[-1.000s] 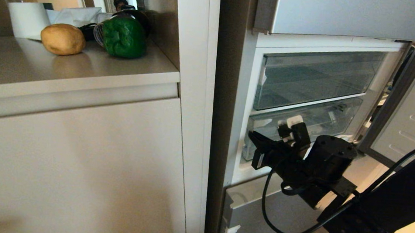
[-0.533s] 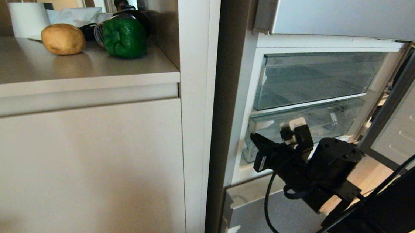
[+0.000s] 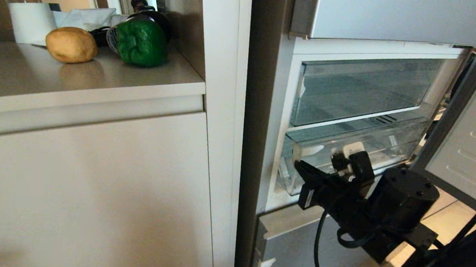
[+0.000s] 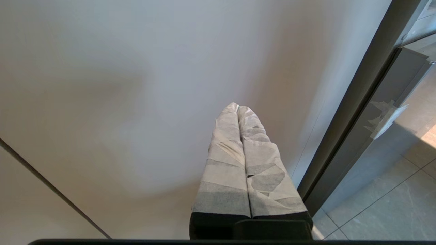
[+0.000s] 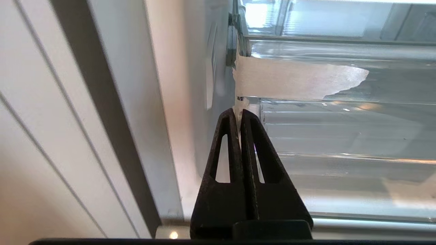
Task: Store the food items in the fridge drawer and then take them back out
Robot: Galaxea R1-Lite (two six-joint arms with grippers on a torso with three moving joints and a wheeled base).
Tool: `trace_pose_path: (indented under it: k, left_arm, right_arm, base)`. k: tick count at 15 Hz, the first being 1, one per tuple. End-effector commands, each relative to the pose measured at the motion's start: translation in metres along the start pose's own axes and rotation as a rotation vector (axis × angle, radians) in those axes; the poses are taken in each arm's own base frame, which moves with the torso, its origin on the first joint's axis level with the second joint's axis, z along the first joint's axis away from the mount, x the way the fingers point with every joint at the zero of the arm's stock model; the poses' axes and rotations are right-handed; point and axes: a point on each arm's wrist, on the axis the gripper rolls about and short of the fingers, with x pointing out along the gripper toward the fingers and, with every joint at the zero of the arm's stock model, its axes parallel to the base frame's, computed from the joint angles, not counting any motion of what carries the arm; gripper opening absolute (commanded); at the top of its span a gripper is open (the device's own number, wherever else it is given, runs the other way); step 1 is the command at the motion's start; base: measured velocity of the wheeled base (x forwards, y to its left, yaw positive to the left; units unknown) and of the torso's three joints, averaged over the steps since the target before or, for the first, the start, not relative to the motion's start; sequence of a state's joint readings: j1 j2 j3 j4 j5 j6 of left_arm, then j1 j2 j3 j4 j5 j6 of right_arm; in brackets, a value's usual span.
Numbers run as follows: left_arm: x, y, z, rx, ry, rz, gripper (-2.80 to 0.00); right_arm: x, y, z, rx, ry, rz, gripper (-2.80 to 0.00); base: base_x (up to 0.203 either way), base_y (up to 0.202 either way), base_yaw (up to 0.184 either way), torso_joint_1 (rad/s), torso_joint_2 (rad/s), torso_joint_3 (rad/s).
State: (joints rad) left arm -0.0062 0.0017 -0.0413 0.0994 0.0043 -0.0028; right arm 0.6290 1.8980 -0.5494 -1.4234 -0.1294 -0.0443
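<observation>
1. We see our right gripper [image 3: 303, 172] low in front of the open fridge compartment, its black fingers [image 5: 250, 143] pressed together at the left end of the lower clear drawer [image 3: 359, 153]
2. In the right wrist view the fingertips meet on a thin white tab of tape [image 5: 293, 80] at the drawer's left edge; we cannot tell for certain whether the tab is pinched between them
3. The lower clear drawer stands out a little from the cabinet, below the upper clear bin [image 3: 360, 90]
4. The compartment's door [image 3: 472, 126] hangs swung open to the right
5. The potato [image 3: 71, 44] lies on the countertop [image 3: 76, 82] toward its back edge, just in front of the white paper roll [image 3: 31, 21]
6. The green bell pepper [image 3: 140, 42] sits just to the right of the potato, near the counter's back right corner, apart from the potato
7. Our left gripper [image 4: 238, 112] points at the pale cabinet front [image 4: 136, 85], its tape-wrapped fingers [image 4: 224, 163] together and holding nothing
</observation>
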Motion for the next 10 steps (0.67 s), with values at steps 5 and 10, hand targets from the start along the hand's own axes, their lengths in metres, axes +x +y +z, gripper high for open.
trace_pose_path:
  k: [5,10]
  left_arm:
    - [0.000,0.000,0.000,0.000,0.002,0.000,-2.80]
    - [0.000,0.000,0.000,0.000,0.002,0.000,-2.80]
  right_arm:
    - [-0.037,0.026,0.018,0.014,-0.028,-0.007,-2.80]
    - [-0.068,0.029,0.026,0.016,-0.030,0.006,-2.80]
  base:
    - [0.000,0.000,0.000,0.000,0.00,0.000]
    - [0.000,0.000,0.000,0.000,0.00,0.000]
